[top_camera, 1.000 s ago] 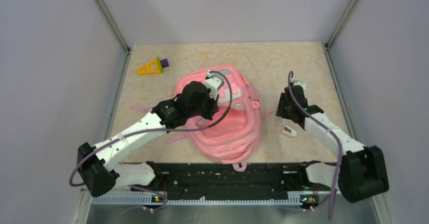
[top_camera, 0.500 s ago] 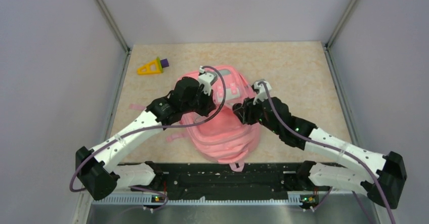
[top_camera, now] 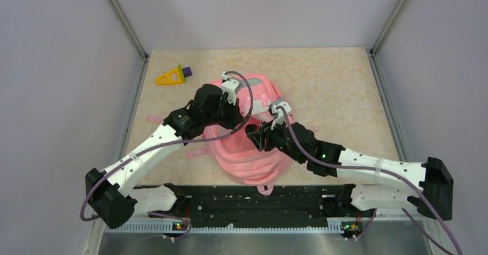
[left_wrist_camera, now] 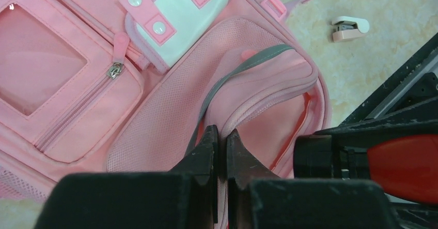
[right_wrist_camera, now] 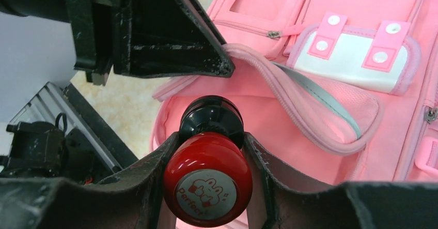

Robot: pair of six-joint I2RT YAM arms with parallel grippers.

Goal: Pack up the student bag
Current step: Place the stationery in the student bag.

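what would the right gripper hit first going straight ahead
Probably the pink lining inside the open student bag, with its red item leading; the left gripper holds the rim up.

top external: high behind, looking down on everything
left wrist: close over the student bag (left_wrist_camera: pixel 67 48)
right wrist: close too (same white patch (right_wrist_camera: pixel 356 58))

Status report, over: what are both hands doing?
Left hand shut on student bag rim, mouth open. Right hand grips red-and-black cylinder at the mouth. Nothing blocking.
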